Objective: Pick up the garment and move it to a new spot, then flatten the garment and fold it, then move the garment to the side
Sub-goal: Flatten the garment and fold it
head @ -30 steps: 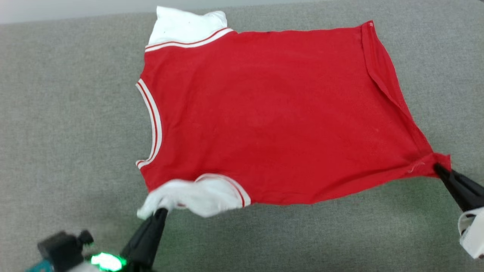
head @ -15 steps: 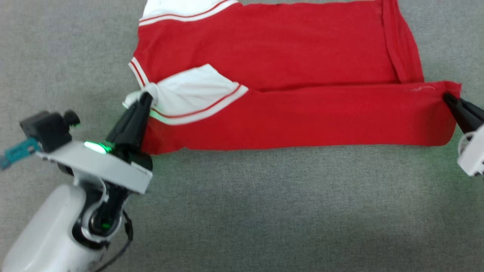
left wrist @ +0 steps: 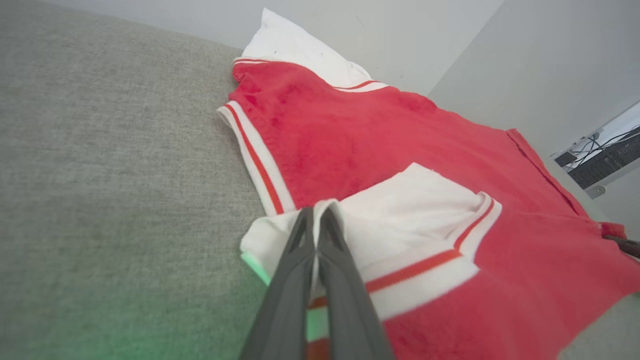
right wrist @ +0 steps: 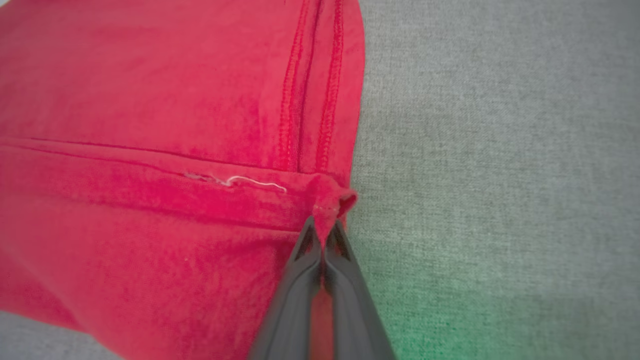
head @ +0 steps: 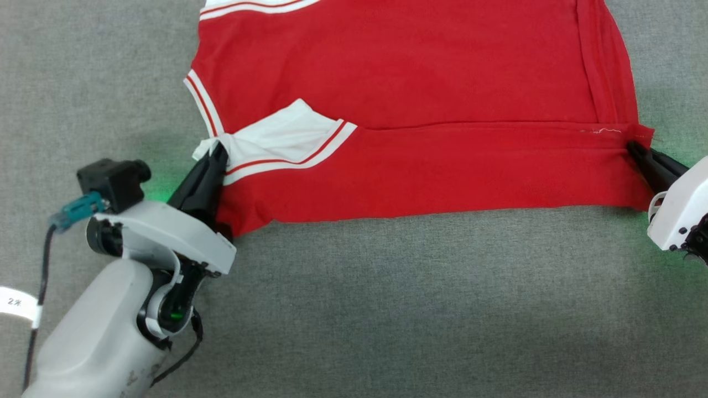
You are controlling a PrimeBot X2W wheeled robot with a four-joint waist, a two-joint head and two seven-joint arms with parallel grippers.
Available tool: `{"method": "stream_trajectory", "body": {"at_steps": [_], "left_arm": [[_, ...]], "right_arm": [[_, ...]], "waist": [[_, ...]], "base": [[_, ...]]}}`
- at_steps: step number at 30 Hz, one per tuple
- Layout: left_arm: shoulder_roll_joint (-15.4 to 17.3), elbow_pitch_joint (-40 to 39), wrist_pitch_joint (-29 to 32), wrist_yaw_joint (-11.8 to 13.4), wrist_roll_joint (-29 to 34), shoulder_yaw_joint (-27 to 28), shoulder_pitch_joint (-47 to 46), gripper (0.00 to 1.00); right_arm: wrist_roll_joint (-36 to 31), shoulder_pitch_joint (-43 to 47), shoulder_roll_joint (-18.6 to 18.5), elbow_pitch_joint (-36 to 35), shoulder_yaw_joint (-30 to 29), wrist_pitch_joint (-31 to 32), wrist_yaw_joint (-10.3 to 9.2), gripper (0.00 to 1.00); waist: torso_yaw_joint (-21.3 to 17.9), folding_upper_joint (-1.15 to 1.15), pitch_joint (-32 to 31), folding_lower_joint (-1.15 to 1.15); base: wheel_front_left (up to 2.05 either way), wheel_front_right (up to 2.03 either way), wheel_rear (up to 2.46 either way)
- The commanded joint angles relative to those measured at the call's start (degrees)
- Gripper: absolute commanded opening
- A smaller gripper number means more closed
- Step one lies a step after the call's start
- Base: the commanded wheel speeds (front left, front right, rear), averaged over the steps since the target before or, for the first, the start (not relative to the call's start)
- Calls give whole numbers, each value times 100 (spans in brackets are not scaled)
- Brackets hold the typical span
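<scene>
- Bright, even diffuse light; shadows soft and faint.
- Green glow on grey cloth surface beside both wrists.
- Wrist views: left gripper and right gripper blur toward the bottom edge.

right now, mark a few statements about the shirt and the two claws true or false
1. The left claw is shut on the white sleeve of the shirt. True.
2. The right claw hangs open above the shirt. False: it is shut on a red corner of it.
3. The shirt sits in a crumpled heap. False: it lies spread out, with its near edge folded over onto itself.
4. The shirt lies on a grey cloth surface. True.
</scene>
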Motion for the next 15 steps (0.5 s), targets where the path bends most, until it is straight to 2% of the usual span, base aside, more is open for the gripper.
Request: {"method": "stream_trajectory", "body": {"at_steps": [1, 3, 4, 5, 6, 7, 8, 9, 15], "left_arm": [[17, 185, 35, 55, 126, -83, -87, 0], [27, 357, 142, 77, 189, -180, -122, 0], [32, 425, 177, 72, 228, -223, -141, 8], [30, 481, 192, 91, 257, -246, -159, 25], [26, 537, 202, 92, 274, -264, -180, 52], [43, 575, 225, 90, 306, -293, -205, 93], [57, 592, 218, 98, 323, -297, -236, 100], [77, 589, 241, 106, 321, -296, -256, 100], [352, 300, 573, 176, 286, -267, -316, 100]], "right_arm": [[23, -81, -2, 85, 41, -56, -6, 0], [50, -100, 9, 142, 98, -115, -6, 0], [60, -121, 19, 179, 128, -131, -6, 0], [63, -139, 27, 201, 159, -173, -6, 0], [67, -149, 30, 227, 182, -204, -6, 5], [62, -155, 33, 255, 205, -244, -6, 33], [39, -160, 29, 275, 220, -298, -6, 68], [27, -162, 32, 295, 230, -343, -6, 100], [4, -80, 30, 294, 192, -487, -6, 100]], "waist": [[5, 0, -4, 0], [3, 0, -29, 0], [1, 0, -51, 0], [-2, 0, -81, 0], [-3, 0, -111, 0], [-4, 0, -146, 0], [-3, 0, -177, 0], [-4, 0, -213, 0], [17, 0, -375, 0]], "base": [[0, 0, 0], [0, 0, 0], [0, 0, 0], [0, 0, 0], [0, 0, 0], [0, 0, 0], [0, 0, 0], [0, 0, 0], [0, 0, 0]]}}
